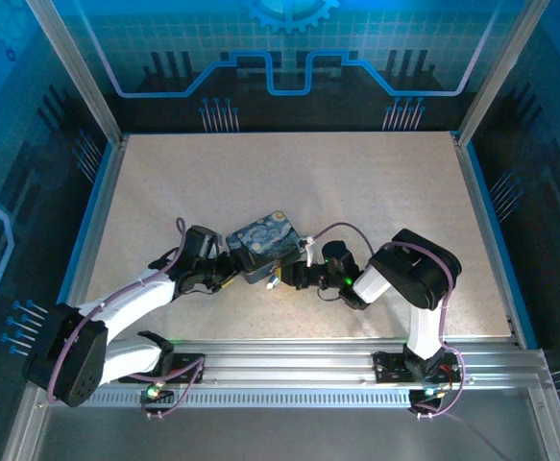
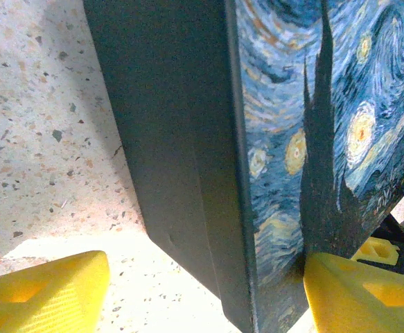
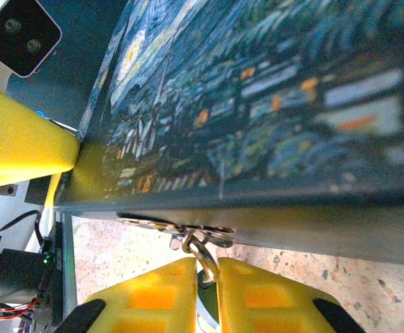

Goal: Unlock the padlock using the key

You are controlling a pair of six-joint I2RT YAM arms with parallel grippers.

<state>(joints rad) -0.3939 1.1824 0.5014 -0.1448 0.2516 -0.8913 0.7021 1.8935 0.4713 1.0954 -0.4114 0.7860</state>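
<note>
The right pincer (image 3: 207, 277) has its yellow fingers almost together. The padlock (image 3: 203, 253) looks pinched between them by its silvery shackle loop, with the body showing past the fingers. Just beyond the tips, the loop threads a thin hasp (image 3: 177, 227) on the dark side wall of the tin (image 3: 271, 90).

The padlock is tiny, hard and smooth, and it hangs from a loose joint. Under pressure it could swivel or squirt free. The blocky pads may also crowd the keyhole and leave the key little room. A tug away from the wall would likely drag the tin or bend the hasp.

The fingers are matt plastic, moulded with recessed pockets. The shackle is round polished wire and the hasp is flat stamped metal. Above them the tin is a flat box with plain dark sides and a glossy lid of swirling blues flecked with orange.

Farthest off, the left pincer (image 2: 205, 281) stands wide apart and straddles a corner of the tin. One pad is against the painted face and the other is clear of the dark side, above the speckled, stone-look table (image 2: 35, 139).
</note>
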